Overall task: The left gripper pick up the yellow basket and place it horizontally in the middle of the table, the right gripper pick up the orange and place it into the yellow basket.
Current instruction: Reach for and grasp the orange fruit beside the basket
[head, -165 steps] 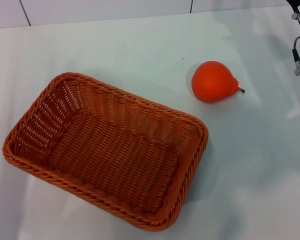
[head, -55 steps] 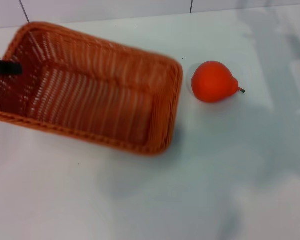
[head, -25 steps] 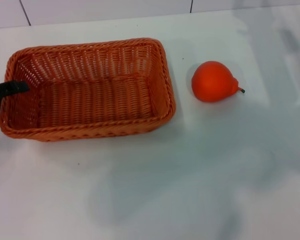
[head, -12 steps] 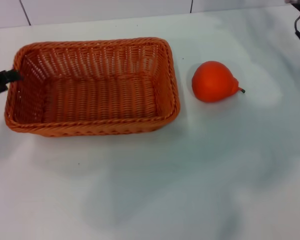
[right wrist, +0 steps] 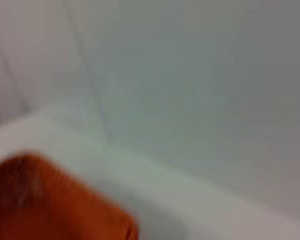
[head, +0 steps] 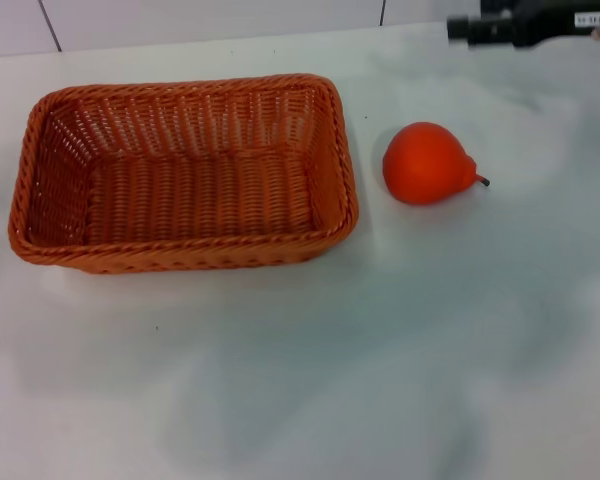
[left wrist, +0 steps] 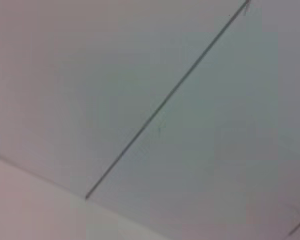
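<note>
The basket [head: 185,165], orange-brown wicker, lies flat and empty on the white table [head: 380,340], left of centre, with its long side running left to right. The orange [head: 427,163] rests on the table to the basket's right, a small gap apart, its stem pointing right. My right gripper [head: 465,29], black, reaches in from the upper right edge, behind and above the orange and apart from it. My left gripper is out of view. The right wrist view shows a blurred orange shape [right wrist: 50,205]; I cannot tell whether it is the basket or the fruit.
A white panelled wall with dark seams [head: 50,25] runs along the table's far edge. The left wrist view shows only pale surfaces with seams. Bare tabletop lies in front of the basket and the orange.
My left gripper has let go of the basket's left end and left the view. The basket now lies flat and still. My right arm has swung leftward in from the right edge.
</note>
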